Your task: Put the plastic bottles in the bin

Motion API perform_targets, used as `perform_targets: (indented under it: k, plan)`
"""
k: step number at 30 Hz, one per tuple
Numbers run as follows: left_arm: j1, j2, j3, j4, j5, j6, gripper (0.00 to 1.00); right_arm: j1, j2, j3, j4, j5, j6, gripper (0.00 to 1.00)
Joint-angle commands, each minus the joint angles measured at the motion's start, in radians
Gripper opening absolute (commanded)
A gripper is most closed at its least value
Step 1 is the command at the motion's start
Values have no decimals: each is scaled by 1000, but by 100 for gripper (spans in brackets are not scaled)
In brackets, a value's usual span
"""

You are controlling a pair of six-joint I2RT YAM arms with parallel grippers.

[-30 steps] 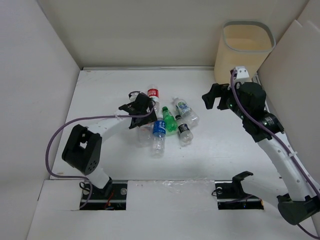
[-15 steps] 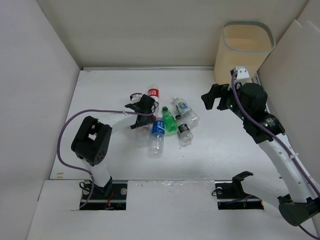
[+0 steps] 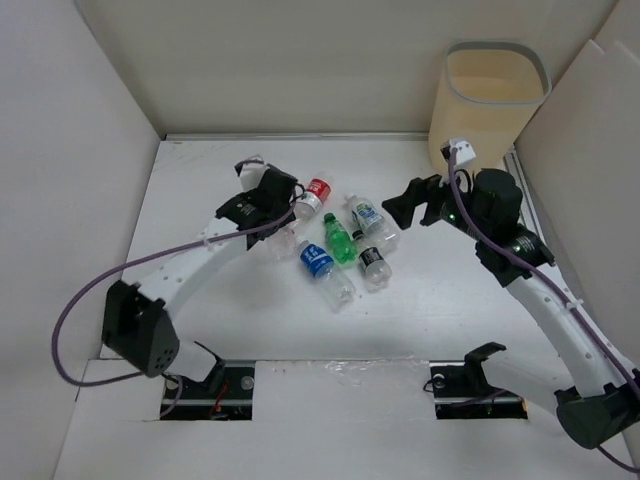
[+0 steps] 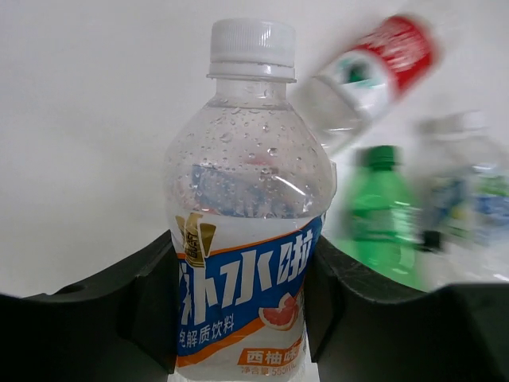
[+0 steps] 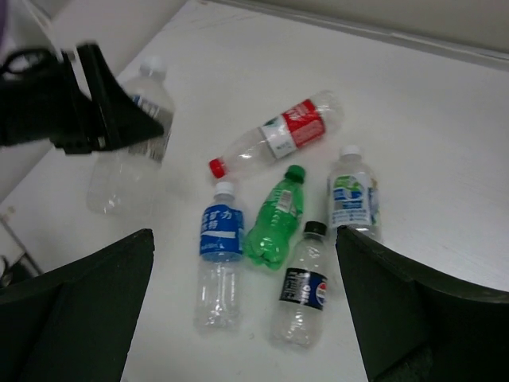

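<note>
Left wrist cam showed left gripper (image 4: 242,298) clamped on a white-capped bottle (image 4: 248,199) w/ blue label. Right gripper (image 5: 246,286) hung wide apart to the right of the green bottle (image 5: 274,216), empty.

Left gripper (image 3: 262,195), upper left of centre, grips a bottle (image 4: 246,239); right gripper (image 3: 408,205), right of centre, gapes wide.

Five plastic bottles (image 5: 220,239), one green, lie clustered on the table (image 5: 445,119) left of the right claw's (image 5: 242,239) spread fingers (image 5: 79,302).

White links (image 3: 190,268), black joints (image 3: 140,335), purple cables (image 3: 62,322); left pincer (image 3: 258,190), right pincer (image 3: 402,206) black.
</note>
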Motion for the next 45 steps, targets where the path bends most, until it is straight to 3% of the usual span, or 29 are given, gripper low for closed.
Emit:
perform_targets:
  k: [1,2,6,12,15,23,29,30,32,33,35,37,41,45]
  plan:
    - [-45,-150,125,52,64,104,0,18,37,-42,230,-315,-7,100]
    - [-62,-167,140,81,157,135,0,18,51,-42,258,-409,8,100]
    - [-111,-250,151,309,285,241,0,85,98,-42,407,-533,65,100]
    - [-111,-288,121,555,567,304,0,136,140,-42,556,-577,125,100]
    - [-111,-288,96,653,631,295,0,161,150,-42,643,-600,169,100]
    - [-111,-288,2,873,825,218,0,216,210,-22,670,-411,219,100]
    - [-111,-299,-38,963,849,181,0,257,265,10,670,-303,242,100]
    - [-111,-299,-38,963,849,181,0,257,278,22,670,-303,251,98]
    - [-111,-299,-38,963,849,181,0,257,289,23,700,-303,260,66]
    - [-111,-299,-38,963,826,181,4,257,289,23,700,-313,260,40]
    - [-111,-299,-38,953,798,181,44,257,289,23,700,-292,260,5]
    - [-111,-299,-38,936,702,193,100,257,279,13,700,-280,260,3]
    - [-111,-290,74,775,458,238,100,154,256,16,629,-228,234,3]
    - [-111,-262,209,603,182,250,100,2,274,194,426,-111,133,3]
